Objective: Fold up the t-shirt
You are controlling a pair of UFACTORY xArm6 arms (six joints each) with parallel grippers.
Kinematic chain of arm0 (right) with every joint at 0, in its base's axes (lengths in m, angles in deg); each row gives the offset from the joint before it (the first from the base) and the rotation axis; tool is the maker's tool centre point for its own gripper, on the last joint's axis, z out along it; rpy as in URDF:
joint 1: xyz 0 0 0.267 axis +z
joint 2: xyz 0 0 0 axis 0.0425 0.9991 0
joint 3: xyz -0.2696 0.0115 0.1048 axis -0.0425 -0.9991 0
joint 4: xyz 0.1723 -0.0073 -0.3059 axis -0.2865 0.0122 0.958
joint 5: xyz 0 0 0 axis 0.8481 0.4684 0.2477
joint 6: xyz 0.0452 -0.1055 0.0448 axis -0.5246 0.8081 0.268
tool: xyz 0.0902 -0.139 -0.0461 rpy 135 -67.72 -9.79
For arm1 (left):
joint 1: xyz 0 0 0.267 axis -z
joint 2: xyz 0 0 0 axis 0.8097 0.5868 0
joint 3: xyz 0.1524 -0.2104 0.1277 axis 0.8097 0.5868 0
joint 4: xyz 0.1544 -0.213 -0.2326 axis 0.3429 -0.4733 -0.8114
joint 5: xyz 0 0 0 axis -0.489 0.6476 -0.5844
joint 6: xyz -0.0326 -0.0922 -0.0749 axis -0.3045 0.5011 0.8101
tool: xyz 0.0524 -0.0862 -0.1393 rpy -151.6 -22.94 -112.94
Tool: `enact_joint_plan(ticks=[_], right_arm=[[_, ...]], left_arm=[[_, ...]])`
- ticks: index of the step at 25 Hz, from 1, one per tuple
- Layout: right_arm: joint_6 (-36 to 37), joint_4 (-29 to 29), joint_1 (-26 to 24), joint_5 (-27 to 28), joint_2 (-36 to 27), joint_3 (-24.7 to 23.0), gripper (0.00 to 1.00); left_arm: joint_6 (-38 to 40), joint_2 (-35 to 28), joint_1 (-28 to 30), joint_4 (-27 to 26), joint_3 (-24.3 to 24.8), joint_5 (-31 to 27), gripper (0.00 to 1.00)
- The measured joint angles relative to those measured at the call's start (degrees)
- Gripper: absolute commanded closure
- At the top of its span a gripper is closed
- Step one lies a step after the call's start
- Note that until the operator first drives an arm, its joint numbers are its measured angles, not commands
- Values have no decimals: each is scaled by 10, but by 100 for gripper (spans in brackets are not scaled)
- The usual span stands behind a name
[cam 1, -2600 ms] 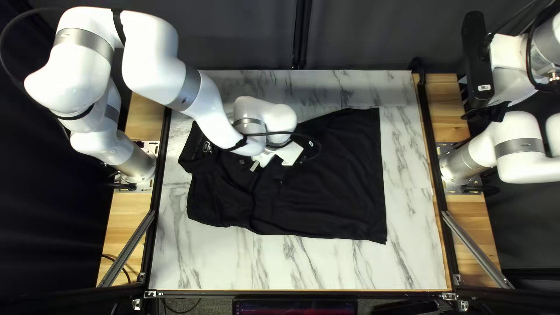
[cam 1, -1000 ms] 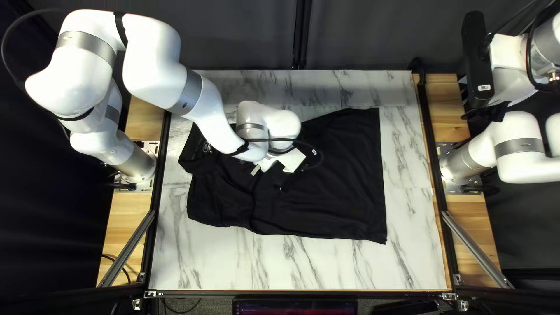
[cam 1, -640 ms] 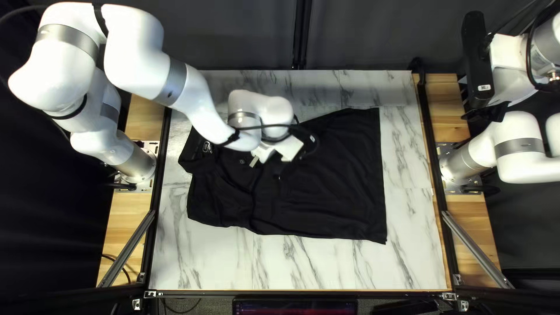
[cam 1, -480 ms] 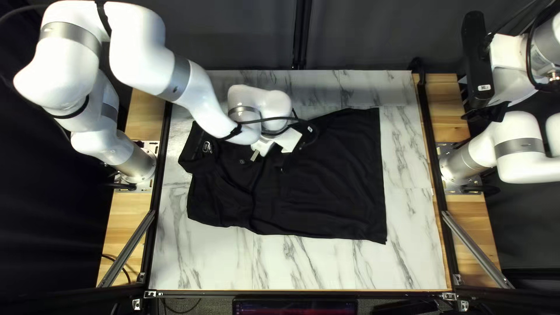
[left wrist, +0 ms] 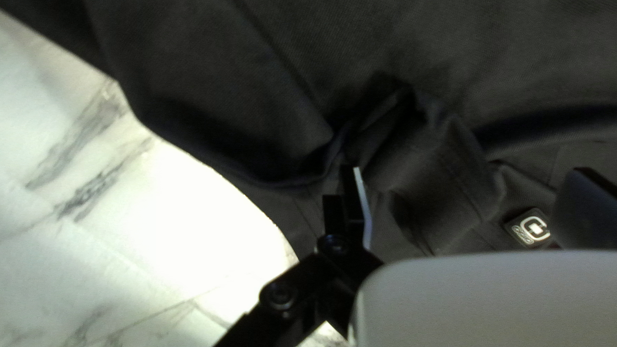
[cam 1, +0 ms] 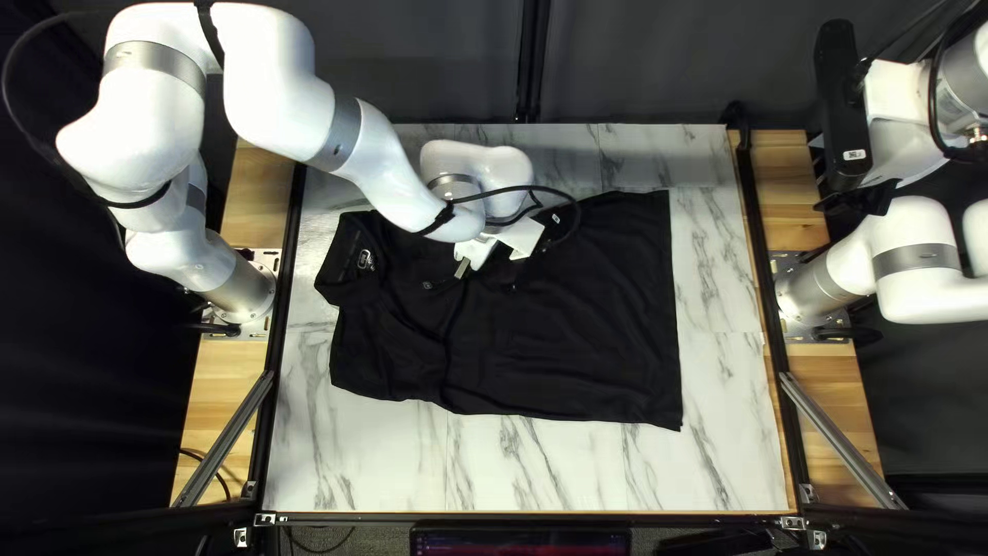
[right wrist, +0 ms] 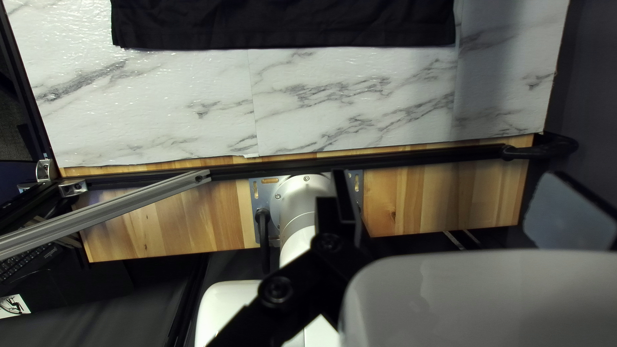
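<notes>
Your black t-shirt (cam 1: pixel 576 355) lies flat over the middle of the worktop (cam 1: pixel 545 468), its collar (cam 1: pixel 348 276) toward your left arm's base and its hem (cam 1: pixel 675 309) toward your right's. Your left gripper (left wrist: pixel 468 173) is spread wide above the cloth, a raised fold (left wrist: pixel 443 170) lying between its fingers, neither side pinched. Your right gripper (right wrist: pixel 445 177) is also spread and holds nothing, well off the shirt.

Expect soft, light, limp cloth: it should bend easily but drag and wrinkle if you pull one layer. Take that raised fold low, catching every layer you mean to turn, and smooth it first. For a fold along the length, the hem corners look like the cleanest holds; lift gently, since the smooth worktop may let the shirt slide.
</notes>
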Motion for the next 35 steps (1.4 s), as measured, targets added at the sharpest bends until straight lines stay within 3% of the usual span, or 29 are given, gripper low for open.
enact_joint_plan(ticks=[3, 6, 7, 8, 9, 10, 11, 20, 26, 28, 29, 30, 35], right_arm=[[0, 0, 0, 0, 0, 0, 0], [0, 0, 0, 0, 0, 0, 0], [0, 0, 0, 0, 0, 0, 0], [0, 0, 0, 0, 0, 0, 0], [0, 0, 0, 0, 0, 0, 0], [0, 0, 0, 0, 0, 0, 0], [0, 0, 0, 0, 0, 0, 0], [0, 0, 0, 0, 0, 0, 0], [0, 0, 0, 0, 0, 0, 0], [0, 0, 0, 0, 0, 0, 0], [0, 0, 0, 0, 0, 0, 0], [0, 0, 0, 0, 0, 0, 0], [0, 0, 0, 0, 0, 0, 0]], left_arm=[[-12, 5, -3, -8, -3, -5, 3], [-20, 9, -7, -12, -4, -7, 31], [-22, 9, -8, -13, -5, -8, 66], [-24, 10, -9, -14, -5, -8, 76], [-26, 10, -10, -14, -5, -9, 76], [-28, 10, -10, -15, -5, -11, 91], [-30, 11, -10, -16, -6, -12, 93], [-43, 13, -12, -20, -13, -19, 92], [-38, 4, -8, -17, -16, -25, 79], [-35, -1, -4, -16, -14, -27, 36], [-33, -4, -2, -16, -13, -28, 23], [-31, -6, 1, -15, -13, -29, 0], [-21, -18, 7, -12, -11, -34, 0]])
